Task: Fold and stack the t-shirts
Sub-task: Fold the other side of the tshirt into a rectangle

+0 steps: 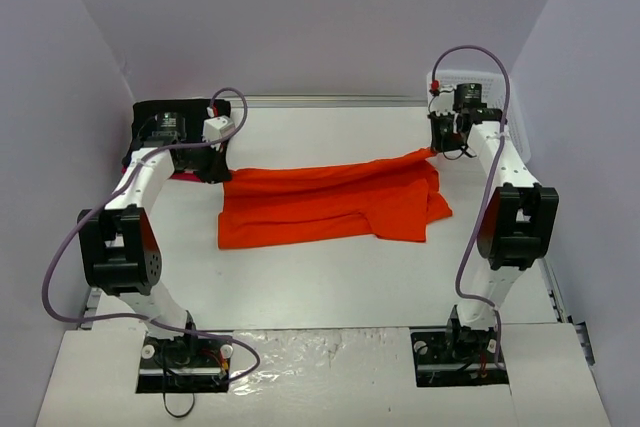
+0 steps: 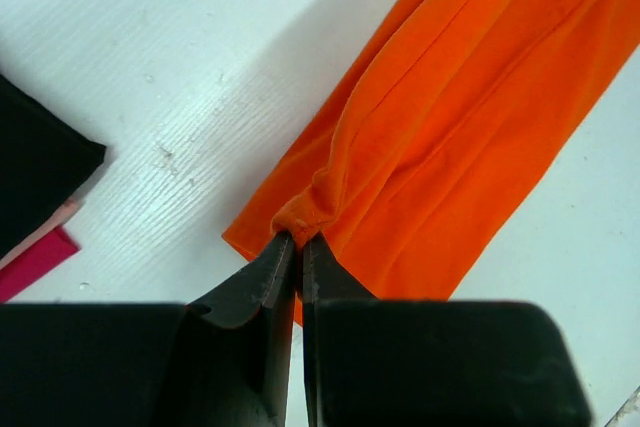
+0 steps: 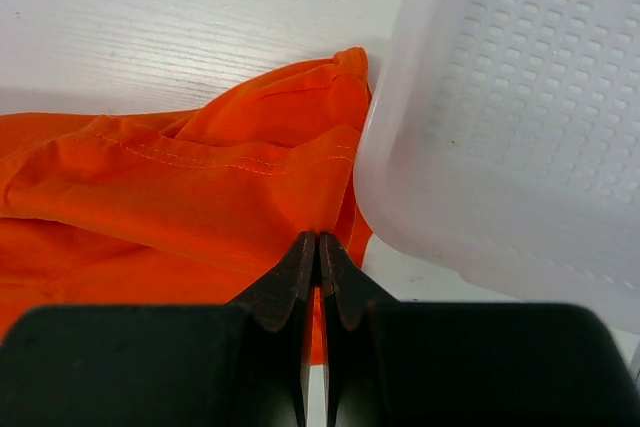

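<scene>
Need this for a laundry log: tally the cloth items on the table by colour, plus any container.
Orange t-shirt: 1
Black garment: 1
Pink garments, only edges showing under the black one: 2
White basket: 1
Total: 5

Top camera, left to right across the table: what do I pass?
Black folded shirt → left pincer → orange t-shirt → right pincer.
</scene>
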`<state>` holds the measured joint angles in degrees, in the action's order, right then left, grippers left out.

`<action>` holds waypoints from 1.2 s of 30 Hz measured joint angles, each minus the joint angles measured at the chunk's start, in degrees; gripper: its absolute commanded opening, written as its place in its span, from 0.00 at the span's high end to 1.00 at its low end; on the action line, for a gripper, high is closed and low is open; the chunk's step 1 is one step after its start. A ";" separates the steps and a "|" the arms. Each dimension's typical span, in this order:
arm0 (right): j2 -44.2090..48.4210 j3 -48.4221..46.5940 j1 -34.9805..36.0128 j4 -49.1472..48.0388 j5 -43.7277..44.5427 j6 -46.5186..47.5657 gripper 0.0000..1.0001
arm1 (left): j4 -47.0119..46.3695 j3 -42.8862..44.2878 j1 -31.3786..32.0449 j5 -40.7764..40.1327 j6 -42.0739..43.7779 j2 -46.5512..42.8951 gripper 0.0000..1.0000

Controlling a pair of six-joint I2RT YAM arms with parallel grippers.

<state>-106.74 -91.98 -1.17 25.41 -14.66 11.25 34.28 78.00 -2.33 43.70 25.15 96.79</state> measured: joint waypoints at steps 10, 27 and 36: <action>1.86 3.15 -0.39 0.79 0.81 1.38 1.00 | 3.21 -0.98 -0.13 4.61 6.12 -0.42 0.97; 4.24 9.64 -0.35 4.28 -0.63 5.53 1.00 | 15.74 -1.25 -3.28 8.37 20.70 1.16 0.98; 4.28 12.35 -0.35 5.35 -1.46 7.30 1.00 | 19.23 -4.11 -3.28 8.39 27.23 4.09 0.97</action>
<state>-102.45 -79.64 -1.52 30.76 -16.12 18.55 53.52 73.89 -5.61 52.10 52.38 100.88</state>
